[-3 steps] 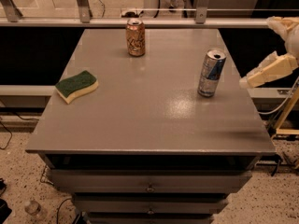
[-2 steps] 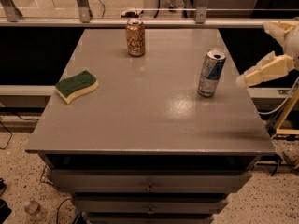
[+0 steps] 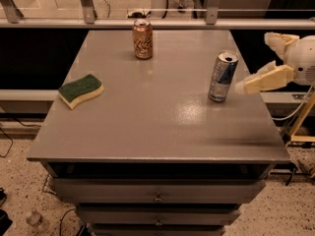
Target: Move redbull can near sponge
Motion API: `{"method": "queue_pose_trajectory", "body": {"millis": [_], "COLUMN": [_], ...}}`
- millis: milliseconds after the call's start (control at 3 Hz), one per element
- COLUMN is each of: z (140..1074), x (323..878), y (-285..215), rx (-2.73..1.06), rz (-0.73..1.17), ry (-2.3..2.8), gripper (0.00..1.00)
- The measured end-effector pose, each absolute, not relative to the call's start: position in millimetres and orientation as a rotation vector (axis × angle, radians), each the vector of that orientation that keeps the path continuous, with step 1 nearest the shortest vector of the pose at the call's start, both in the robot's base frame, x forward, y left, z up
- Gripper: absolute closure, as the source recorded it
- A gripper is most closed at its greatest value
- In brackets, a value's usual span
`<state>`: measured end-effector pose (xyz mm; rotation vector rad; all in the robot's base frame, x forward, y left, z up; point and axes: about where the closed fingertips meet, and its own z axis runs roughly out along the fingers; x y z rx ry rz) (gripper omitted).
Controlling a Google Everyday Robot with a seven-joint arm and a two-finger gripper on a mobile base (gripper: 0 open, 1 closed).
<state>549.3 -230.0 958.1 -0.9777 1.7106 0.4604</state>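
Gripper, partly cut off at right edge, spread beside redbull can.

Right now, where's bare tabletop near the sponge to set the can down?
Bare table between the sponge and the silver can, through to the front edge. Also free between the sponge and the orange can. Crowded at the right edge, where the open tool sits beside the silver can.

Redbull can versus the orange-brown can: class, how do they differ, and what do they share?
The redbull can is slim and silver-blue; the orange-brown can is patterned. The redbull can stands near the table's right edge, beside the open gripper; the orange-brown can stands at the far edge, away from it. Both are upright.
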Motion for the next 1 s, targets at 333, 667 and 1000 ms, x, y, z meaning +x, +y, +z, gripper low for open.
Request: {"method": "queue_pose_trajectory", "body": {"millis": [333,667,1000], "z": [952,944,933], "x": [565,577,585], "y": [-218,-209,-201], "rx": [-0.954,-0.938,-0.918], "rz": [0.494,0.522,0.558], "ry": [1.654,1.615,1.586], "gripper": [0.00,0.00,0.00]}}
